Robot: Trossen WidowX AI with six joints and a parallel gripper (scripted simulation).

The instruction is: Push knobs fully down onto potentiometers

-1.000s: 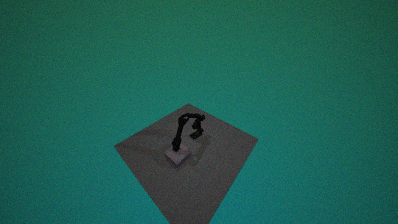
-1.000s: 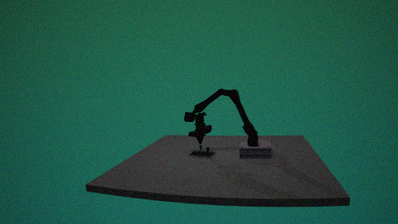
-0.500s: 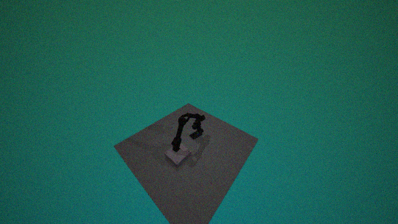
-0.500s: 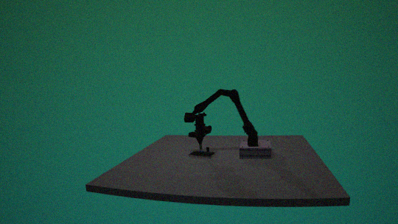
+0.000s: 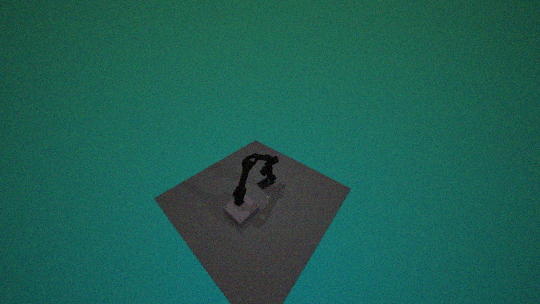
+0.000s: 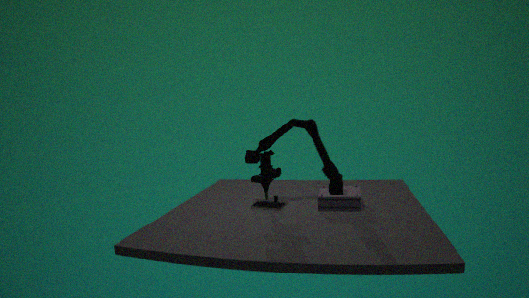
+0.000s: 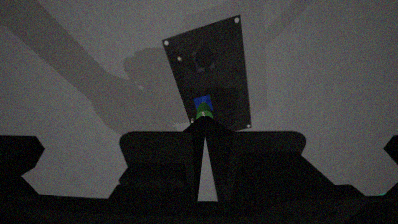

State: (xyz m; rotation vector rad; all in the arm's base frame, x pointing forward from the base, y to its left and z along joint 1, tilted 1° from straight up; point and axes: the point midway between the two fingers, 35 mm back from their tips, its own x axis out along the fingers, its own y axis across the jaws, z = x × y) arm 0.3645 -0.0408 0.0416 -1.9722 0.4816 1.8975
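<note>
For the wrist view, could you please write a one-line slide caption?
Closed tool over a green knob on the circuit board.

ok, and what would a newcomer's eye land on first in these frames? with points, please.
Probably the black arm (image 5: 244, 176) (image 6: 319, 145), arching up from its pale base block (image 5: 234, 213) (image 6: 339, 203) on the grey table (image 5: 260, 260) (image 6: 313, 240), against vivid green-teal surroundings. In the wrist view, it's the blue part (image 7: 202, 101) with a green knob (image 7: 204, 109) near the lower edge of the dark circuit board (image 7: 225, 60), right at the tip of the shut end effector (image 6: 266, 197) (image 7: 204, 119).
</note>
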